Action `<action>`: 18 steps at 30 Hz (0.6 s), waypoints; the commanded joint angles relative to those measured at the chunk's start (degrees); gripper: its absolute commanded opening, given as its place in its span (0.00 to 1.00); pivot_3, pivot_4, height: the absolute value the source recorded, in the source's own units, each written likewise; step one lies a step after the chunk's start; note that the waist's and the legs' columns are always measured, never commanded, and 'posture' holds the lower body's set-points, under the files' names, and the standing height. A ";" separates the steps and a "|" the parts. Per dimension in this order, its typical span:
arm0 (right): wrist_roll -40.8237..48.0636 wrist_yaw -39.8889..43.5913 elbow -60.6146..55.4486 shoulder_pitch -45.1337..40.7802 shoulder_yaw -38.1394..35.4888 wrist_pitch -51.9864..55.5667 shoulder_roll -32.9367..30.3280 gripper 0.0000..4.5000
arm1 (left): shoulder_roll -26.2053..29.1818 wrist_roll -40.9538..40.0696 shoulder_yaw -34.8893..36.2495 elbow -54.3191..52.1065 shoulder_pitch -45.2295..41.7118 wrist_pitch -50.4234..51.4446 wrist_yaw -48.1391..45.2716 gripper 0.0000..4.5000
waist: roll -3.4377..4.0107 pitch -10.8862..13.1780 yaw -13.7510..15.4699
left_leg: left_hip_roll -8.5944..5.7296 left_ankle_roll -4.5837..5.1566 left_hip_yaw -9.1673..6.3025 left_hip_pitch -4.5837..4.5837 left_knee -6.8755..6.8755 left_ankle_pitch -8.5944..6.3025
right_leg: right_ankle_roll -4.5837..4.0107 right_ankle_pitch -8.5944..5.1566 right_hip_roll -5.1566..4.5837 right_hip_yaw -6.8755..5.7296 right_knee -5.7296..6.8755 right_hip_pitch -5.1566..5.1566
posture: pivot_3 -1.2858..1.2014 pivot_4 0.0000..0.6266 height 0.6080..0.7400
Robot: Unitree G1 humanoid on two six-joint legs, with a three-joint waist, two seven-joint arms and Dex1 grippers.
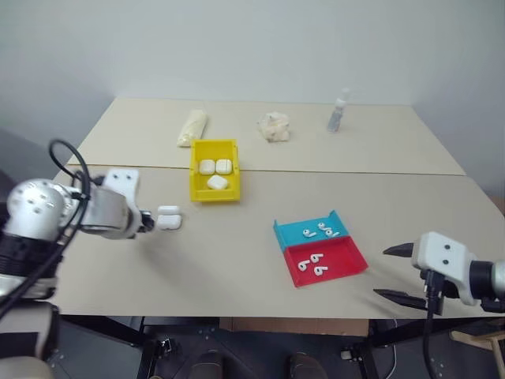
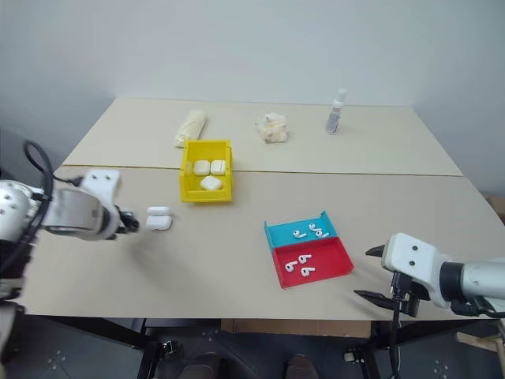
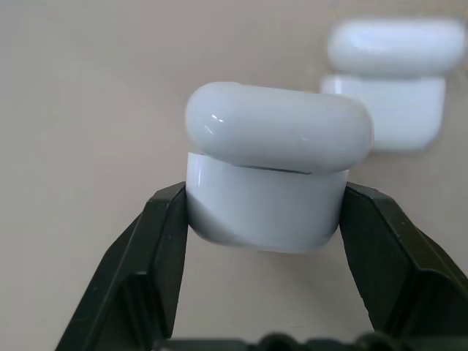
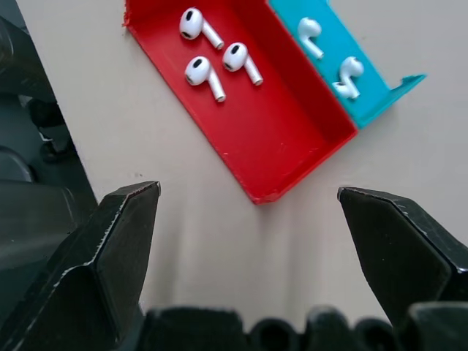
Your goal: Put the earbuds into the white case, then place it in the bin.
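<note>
From the head camera I see my left end effector (image 1: pixel 150 223) gripping a small glossy white plastic case (image 1: pixel 168 219) above the beige bench (image 1: pixel 237 253), near the bright yellow rectangular plastic bin (image 1: pixel 214 193). My left wrist camera confirms both fingers (image 3: pixel 157 241) clamp it. My right wrist camera shows the right end effector (image 4: pixel 248 241) spread wide, empty, near tiny white earbuds (image 4: pixel 212 62).

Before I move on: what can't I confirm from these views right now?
- Inside of the white case held by the left gripper: lid only slightly ajar, left wrist view.
- Inside of the second case on the table: blurred behind it.
- Contents of the three cases in the yellow bin: lids shut, head views.
</note>
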 commanded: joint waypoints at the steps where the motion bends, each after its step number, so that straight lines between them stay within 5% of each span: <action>1: 1.97 2.10 0.06 -2.93 -2.97 -0.26 -1.98 1.00 | 1.89 10.65 2.15 -5.21 -3.58 -1.56 -11.75 0.63 | 0.01 0.00 0.17 | 0.01 -0.01 0.07 0.04 0.00 0.01 | 0.00 0.00 0.00 -0.03 0.01 0.05 | 0.52 0.24 1.00; 4: 2.64 3.63 1.36 -5.85 -2.57 -0.69 -3.32 1.00 | 1.26 24.44 5.18 -11.27 -4.73 -8.92 -26.44 0.63 | -0.03 0.01 0.41 | -0.01 -0.07 0.07 0.03 0.01 0.04 | -0.01 0.00 0.00 -0.18 -0.01 0.14 | 0.52 0.24 1.00; 10: 2.04 6.68 3.51 -11.54 1.55 -1.32 -8.32 1.00 | -7.58 52.74 5.28 -28.90 10.02 -39.15 -57.60 0.63 | 0.09 -0.04 0.28 | 0.00 -0.43 0.19 -0.08 -0.05 0.25 | -0.02 0.01 -0.02 -0.13 -0.33 0.15 | 0.52 0.24 1.00; 15: 2.69 9.60 4.80 -19.14 9.58 -0.36 -12.80 1.00 | -17.66 73.98 -1.80 -27.87 20.96 -63.64 -77.82 0.63 | 0.06 -0.02 0.01 | 0.04 -0.04 0.18 -0.11 -0.09 0.03 | -0.04 0.03 -0.01 -0.17 -0.27 0.06 | 0.52 0.24 1.00; 18: 2.46 12.21 4.47 -24.29 15.29 -0.69 -14.48 1.00 | -25.65 78.45 -3.23 -22.13 25.16 -73.65 -86.74 0.63 | 0.08 -0.03 0.09 | 0.04 0.03 0.18 -0.07 -0.08 0.00 | -0.08 0.05 -0.01 -0.20 -0.25 0.10 | 0.52 0.24 1.00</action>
